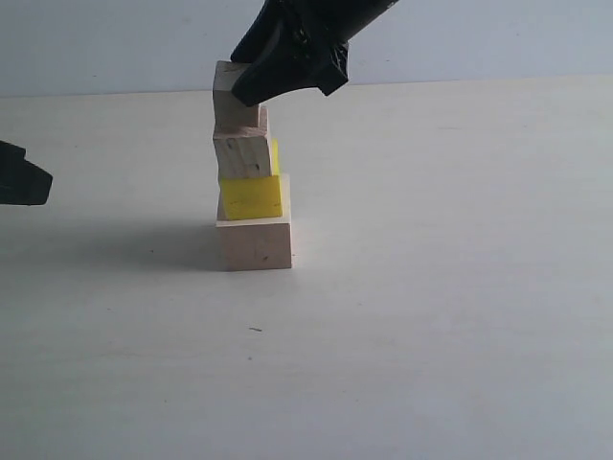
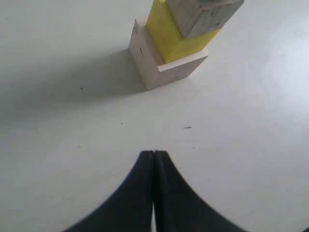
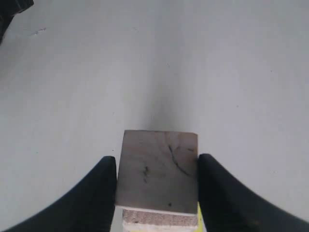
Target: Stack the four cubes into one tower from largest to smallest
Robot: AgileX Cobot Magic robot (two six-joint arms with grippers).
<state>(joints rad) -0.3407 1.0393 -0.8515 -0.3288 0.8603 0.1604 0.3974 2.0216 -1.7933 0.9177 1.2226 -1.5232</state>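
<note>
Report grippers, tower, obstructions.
Left gripper shut, empty, clear of tower. Right gripper jaws closed on tiny cube atop tower. All four stacked, slightly staggered. No obstruction seen.

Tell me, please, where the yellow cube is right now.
In the exterior view, the yellow cube sits left of centre, resting on the large wooden cube and beneath the medium wooden cube.

We see a pale, matte white counter [image 1: 441, 326] filling the scene. Directly on it rests the large pale wooden cube [image 1: 255, 244], flat on one face, left of centre in the exterior view. Its soft shadow [image 1: 144, 247] falls leftward across the counter, and a small dark speck [image 1: 255, 330] lies just in front of it.
</note>
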